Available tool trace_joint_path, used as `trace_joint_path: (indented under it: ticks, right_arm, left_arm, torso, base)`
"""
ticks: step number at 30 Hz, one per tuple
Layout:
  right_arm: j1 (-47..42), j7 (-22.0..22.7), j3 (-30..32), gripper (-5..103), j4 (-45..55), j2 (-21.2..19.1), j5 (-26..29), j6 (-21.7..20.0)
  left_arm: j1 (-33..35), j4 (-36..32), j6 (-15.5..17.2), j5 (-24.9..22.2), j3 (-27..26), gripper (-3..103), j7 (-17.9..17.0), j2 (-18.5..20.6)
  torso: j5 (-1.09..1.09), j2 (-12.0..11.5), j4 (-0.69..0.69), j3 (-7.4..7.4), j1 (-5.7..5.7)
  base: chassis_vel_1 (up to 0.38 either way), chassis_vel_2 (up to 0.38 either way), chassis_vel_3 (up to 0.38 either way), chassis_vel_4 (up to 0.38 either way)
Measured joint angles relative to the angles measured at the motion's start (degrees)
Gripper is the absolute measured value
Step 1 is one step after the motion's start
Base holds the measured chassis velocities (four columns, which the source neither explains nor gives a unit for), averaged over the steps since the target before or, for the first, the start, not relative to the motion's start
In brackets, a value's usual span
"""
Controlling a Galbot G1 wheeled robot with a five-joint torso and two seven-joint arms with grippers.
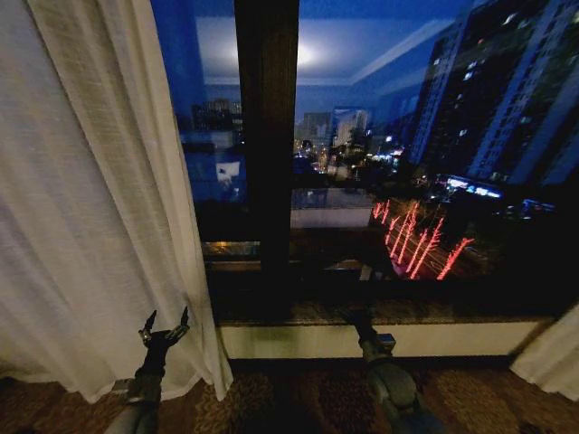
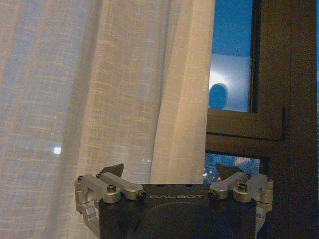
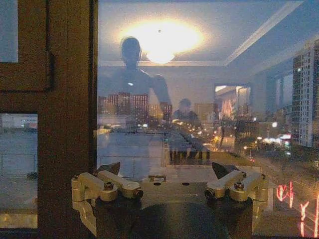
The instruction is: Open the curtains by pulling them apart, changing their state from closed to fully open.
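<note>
In the head view, our left gripper (image 1: pixel 164 325) is raised low in front of the left sheer cream-white pleated curtain panel (image 1: pixel 86 199), its two dark fingers spread apart with nothing between them; the fabric hangs directly behind and above it, and the panel's inner edge falls just to the gripper's right. Our right gripper (image 1: pixel 356 316) reaches toward the pale stone window sill (image 1: pixel 380 338), in front of bare dark glass, and we cannot tell from here how its fingers stand. Well off to its right, a small lower part of the right sheer cream-white curtain panel (image 1: pixel 550 355) hangs at the sill's far end. Between the two grippers rises the dark brown wooden window post (image 1: pixel 266 145). In the left wrist view, our left gripper (image 2: pixel 168 172) has its fingers wide apart and empty, and the sheer panel (image 2: pixel 99 84) hangs just ahead of it, its edge falling between the fingertips, with the window frame (image 2: pixel 279 99) beyond. In the right wrist view, our right gripper (image 3: pixel 166 170) is likewise spread open and empty, facing the glass pane (image 3: pixel 209 99) with the brown frame (image 3: pixel 65 124) ahead toward one side.
</note>
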Motion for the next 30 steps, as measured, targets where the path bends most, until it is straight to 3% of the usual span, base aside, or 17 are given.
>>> trace_joint_path:
  ticks: [30]
  right_arm:
    - [0.00,0.00,0.00,100,0.00,0.00,0.00,0.00]
  left_arm:
    - [0.00,0.00,0.00,0.00,0.00,100,0.00,0.00]
  torso:
    - [0.01,0.00,0.00,0.00,0.00]
  base:
    - [-0.026,0.029,0.022,-0.025]
